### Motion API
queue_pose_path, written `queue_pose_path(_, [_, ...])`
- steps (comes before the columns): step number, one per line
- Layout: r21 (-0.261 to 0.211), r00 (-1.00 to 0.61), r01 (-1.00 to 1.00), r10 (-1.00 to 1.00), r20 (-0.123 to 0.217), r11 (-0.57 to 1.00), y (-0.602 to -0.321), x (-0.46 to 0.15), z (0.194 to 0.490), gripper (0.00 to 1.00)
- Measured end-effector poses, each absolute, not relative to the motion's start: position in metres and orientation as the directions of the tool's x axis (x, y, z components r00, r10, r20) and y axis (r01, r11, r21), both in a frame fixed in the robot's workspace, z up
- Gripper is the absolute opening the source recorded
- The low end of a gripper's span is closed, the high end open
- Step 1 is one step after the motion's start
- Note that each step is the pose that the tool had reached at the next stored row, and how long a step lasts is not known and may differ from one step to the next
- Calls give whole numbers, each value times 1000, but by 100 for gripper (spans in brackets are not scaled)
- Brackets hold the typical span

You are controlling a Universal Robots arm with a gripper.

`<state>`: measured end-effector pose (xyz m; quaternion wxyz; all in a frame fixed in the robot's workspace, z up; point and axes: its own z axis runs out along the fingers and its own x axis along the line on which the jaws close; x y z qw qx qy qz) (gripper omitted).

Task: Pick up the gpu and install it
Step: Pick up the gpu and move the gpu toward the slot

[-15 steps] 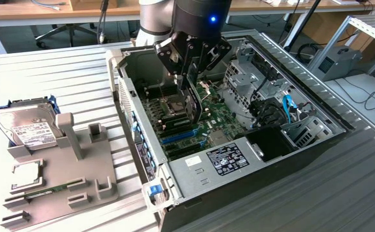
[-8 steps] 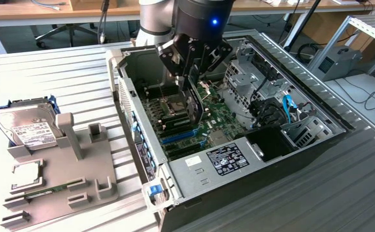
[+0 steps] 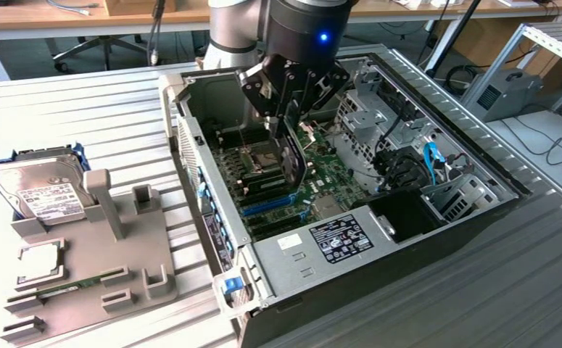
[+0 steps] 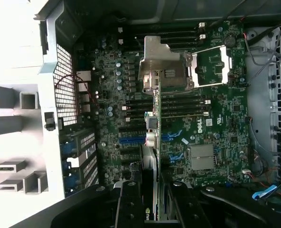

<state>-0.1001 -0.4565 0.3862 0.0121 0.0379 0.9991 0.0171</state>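
Note:
The gpu [image 3: 297, 163] is a thin black card hanging edge-down inside the open computer case [image 3: 196, 156], just above the green motherboard [image 3: 324, 177]. My gripper [image 3: 288, 119] is shut on its upper edge. In the wrist view the gpu [image 4: 152, 142] shows edge-on as a narrow strip between my two black fingers [image 4: 130, 206], with my gripper [image 4: 154, 202] over the board [image 4: 216, 128]. The card's far end, with a small silver part, sits near the blue slots [image 4: 131, 140] and the silver processor socket cover [image 4: 162, 61]. Whether the card touches a slot, I cannot tell.
To the exterior view's left, a grey holder [image 3: 97, 268] stands on the ribbed metal table, carrying a silver hard drive [image 3: 43, 190] and a narrow green memory stick [image 3: 68, 285]. Drive cages and cables [image 3: 402, 163] crowd the case's right side. A perforated rear wall [image 4: 64, 85] borders the board.

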Motion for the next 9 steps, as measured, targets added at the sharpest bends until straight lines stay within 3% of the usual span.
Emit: queue_pose_path(9, [35,-997,75,76,-23,997,-457,-96,379,26])
